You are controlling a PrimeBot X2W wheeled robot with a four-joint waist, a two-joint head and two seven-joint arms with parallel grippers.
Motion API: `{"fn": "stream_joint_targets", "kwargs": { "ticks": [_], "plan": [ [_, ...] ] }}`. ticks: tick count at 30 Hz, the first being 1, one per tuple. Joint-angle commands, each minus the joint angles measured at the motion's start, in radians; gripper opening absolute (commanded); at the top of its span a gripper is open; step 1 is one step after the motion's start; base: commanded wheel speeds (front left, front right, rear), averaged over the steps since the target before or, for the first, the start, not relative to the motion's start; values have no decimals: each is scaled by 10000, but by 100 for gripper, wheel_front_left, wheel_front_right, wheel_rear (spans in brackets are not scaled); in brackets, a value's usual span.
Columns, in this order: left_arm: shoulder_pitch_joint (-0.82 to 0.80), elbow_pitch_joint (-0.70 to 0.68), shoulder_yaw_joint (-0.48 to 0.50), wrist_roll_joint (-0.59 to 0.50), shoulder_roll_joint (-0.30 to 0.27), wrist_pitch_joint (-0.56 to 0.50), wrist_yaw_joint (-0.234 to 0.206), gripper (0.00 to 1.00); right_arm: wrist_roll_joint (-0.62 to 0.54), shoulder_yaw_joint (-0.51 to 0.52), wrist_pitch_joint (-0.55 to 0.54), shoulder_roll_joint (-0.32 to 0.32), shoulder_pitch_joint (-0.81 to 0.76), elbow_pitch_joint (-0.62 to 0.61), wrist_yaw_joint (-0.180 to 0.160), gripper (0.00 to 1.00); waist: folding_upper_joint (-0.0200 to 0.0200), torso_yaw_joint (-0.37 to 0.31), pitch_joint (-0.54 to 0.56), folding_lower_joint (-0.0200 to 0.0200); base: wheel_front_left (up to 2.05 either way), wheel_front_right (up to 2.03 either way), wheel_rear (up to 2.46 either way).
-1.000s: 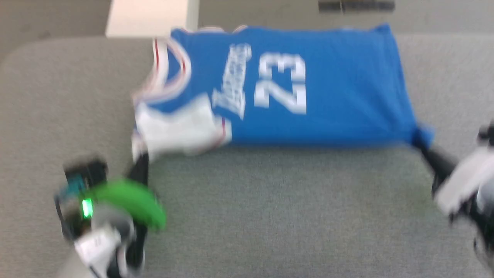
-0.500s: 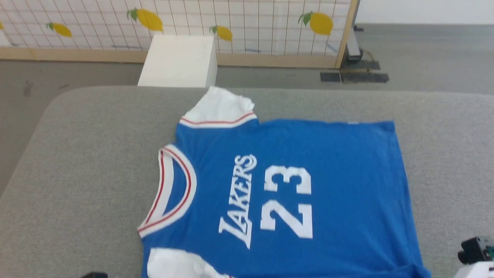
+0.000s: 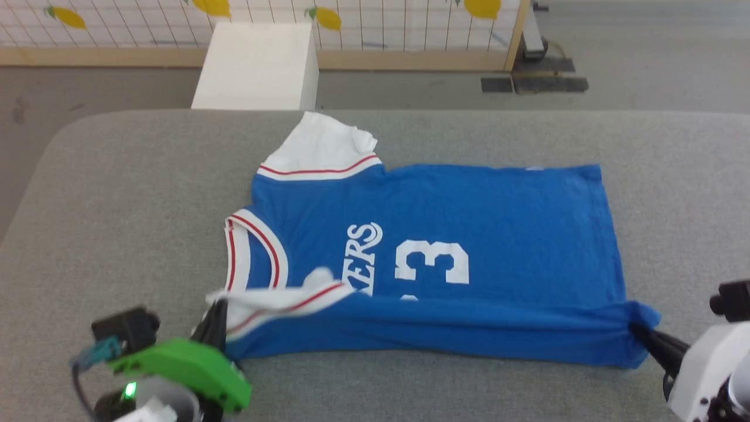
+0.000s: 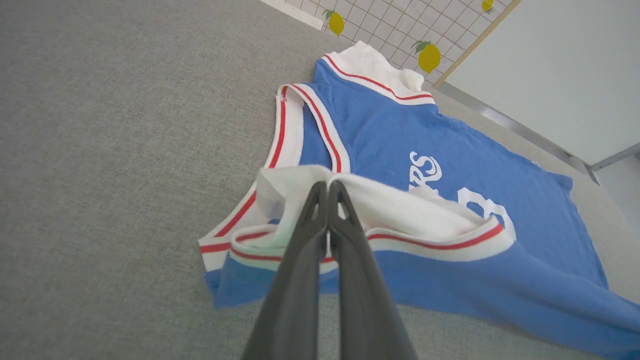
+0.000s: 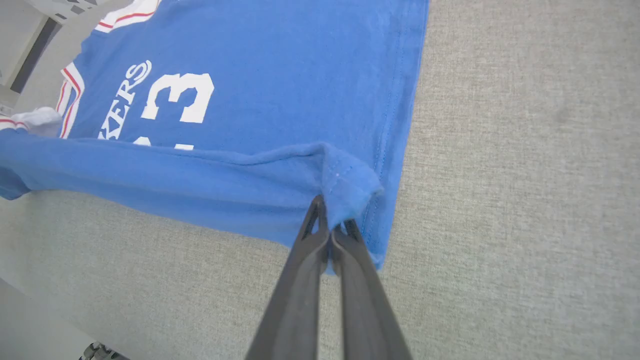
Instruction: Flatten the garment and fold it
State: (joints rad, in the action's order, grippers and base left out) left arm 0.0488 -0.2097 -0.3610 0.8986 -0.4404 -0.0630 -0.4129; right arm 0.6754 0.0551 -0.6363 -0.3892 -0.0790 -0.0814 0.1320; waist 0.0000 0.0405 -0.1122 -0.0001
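Jaws pinched closed on jersey [image 3: 498, 234]: left gripper [image 3: 218, 305] at 7 o'clock, right gripper [image 3: 636, 328] at 4. We're smoothing it out; next, let go of edge.

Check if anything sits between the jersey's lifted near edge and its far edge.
Nothing visible does. The left claw is shut on the white sleeve, the right claw on the hem corner. The jersey lies flat beyond them with nothing on it. The white box stands past the grey pad, off the path.

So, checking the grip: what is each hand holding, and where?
Left hand pinches the shirt by its white sleeve; right hand by its blue hem corner.
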Motion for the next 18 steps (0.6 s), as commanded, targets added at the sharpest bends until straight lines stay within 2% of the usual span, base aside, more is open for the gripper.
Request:
{"fn": "stream_joint_targets", "kwargs": {
  "ticks": [1,9,17,18],
  "plan": [
    [-476,262,-50,-181,87,114,98,0,-152,-13,-90,38,296,73,-13,0,0,-31,-398,1,0,0,0],
    [-2349,2125,-517,-575,778,334,500,0,-658,-397,-271,140,1409,770,-13,0,0,-82,-1485,1,0,0,0],
    [-2851,3630,-640,-444,1237,435,712,0,-704,-1032,-136,42,2018,1681,-13,0,0,-150,-1907,1,0,0,0],
    [-2869,3720,-632,-398,1297,469,755,21,-686,-1041,-148,35,2028,1782,-13,0,0,-128,-1874,1,0,0,0]
  ]
}}
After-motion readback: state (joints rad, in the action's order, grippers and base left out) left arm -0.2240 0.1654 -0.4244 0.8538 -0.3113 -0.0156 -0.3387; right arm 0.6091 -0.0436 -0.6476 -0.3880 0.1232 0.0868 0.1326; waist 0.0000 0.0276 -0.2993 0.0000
